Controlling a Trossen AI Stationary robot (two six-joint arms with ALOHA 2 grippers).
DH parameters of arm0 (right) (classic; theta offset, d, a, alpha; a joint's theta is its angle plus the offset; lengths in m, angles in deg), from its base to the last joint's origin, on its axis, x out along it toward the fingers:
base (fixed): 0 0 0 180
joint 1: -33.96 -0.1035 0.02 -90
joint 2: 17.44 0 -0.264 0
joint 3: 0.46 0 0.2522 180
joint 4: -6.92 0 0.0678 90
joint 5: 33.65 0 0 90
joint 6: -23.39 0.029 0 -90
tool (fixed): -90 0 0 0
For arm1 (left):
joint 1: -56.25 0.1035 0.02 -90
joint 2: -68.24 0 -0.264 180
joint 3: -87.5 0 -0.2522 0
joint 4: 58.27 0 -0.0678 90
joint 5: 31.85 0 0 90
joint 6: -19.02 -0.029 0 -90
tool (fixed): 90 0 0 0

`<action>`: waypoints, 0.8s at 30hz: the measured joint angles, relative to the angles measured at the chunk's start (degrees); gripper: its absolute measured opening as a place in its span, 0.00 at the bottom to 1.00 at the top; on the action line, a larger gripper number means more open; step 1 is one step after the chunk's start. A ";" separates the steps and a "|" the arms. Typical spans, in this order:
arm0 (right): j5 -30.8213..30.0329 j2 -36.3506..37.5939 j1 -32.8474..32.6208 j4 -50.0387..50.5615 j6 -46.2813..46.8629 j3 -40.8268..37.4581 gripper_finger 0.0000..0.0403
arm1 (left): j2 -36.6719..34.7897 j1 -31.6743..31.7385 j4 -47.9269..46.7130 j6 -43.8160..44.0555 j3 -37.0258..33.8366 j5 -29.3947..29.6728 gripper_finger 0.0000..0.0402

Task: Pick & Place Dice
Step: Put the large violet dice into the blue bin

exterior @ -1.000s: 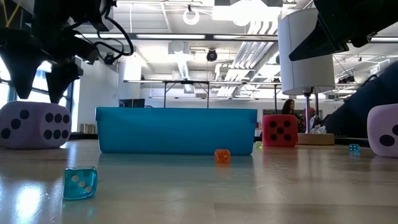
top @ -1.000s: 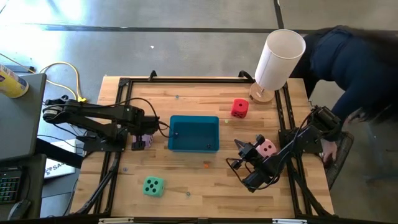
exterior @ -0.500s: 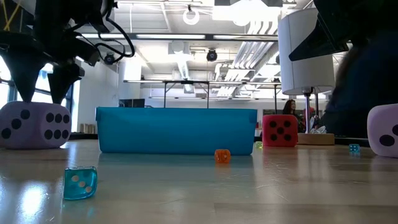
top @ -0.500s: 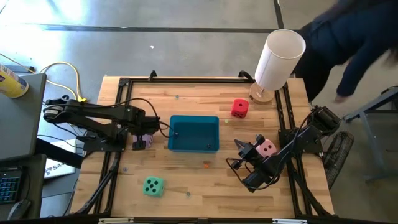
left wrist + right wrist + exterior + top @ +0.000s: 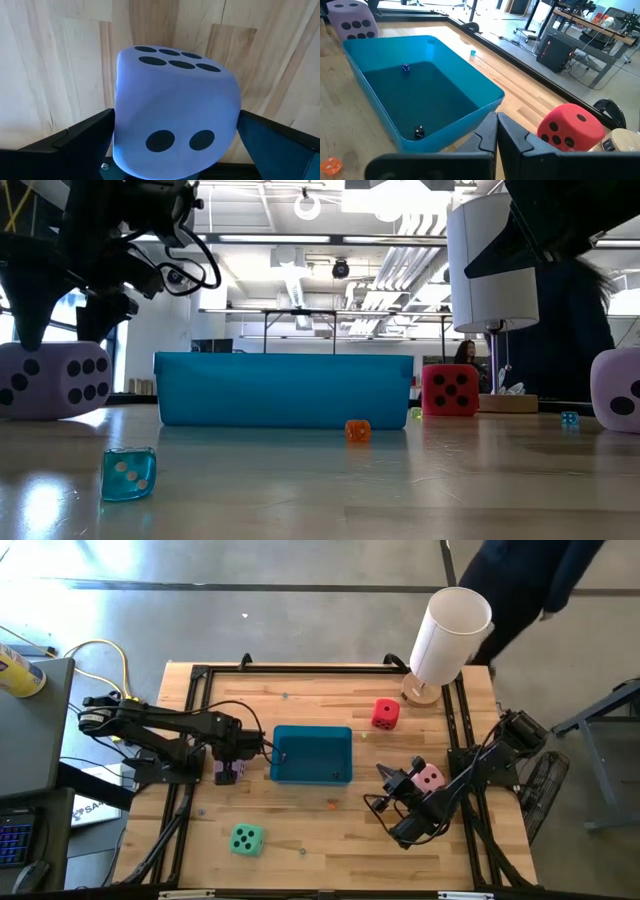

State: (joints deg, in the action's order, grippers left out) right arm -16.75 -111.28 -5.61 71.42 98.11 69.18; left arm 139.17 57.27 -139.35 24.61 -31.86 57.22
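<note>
My left tool (image 5: 229,766) hangs over the lilac die (image 5: 175,115), just beside the teal tray's (image 5: 345,753) left wall, its fingers spread wide to either side of the cube and not yet pressing it. So I judge the first pick is only about to begin. My right tool (image 5: 383,773) waits just off the tray's right wall, pinched fully together on nothing, with the pink die (image 5: 430,778) lying beside my right arm, farther from the tray.

None of the four soft dice is in the tray yet. The red die (image 5: 385,714) sits beyond the tray's far right corner, near the white cylinder (image 5: 448,632). The mint green die (image 5: 246,839) lies well apart from the tray, toward the near left of the worktop (image 5: 300,690). All four are left to move, as I read it.

The tray holds only two tiny dice: a blue one (image 5: 406,68) and a dark one (image 5: 419,132). A small orange die (image 5: 357,430) rests on the worktop just outside the tray's near wall.
</note>
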 joint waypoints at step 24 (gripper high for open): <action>-0.02 0.00 -0.02 0.00 0.00 0.00 0.00 | 3.26 10.31 3.22 -6.56 -1.23 -4.82 1.00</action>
State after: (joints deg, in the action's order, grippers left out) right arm -16.77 -111.28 -5.63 71.42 98.10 69.18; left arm 142.43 67.58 -136.13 18.05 -33.09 52.40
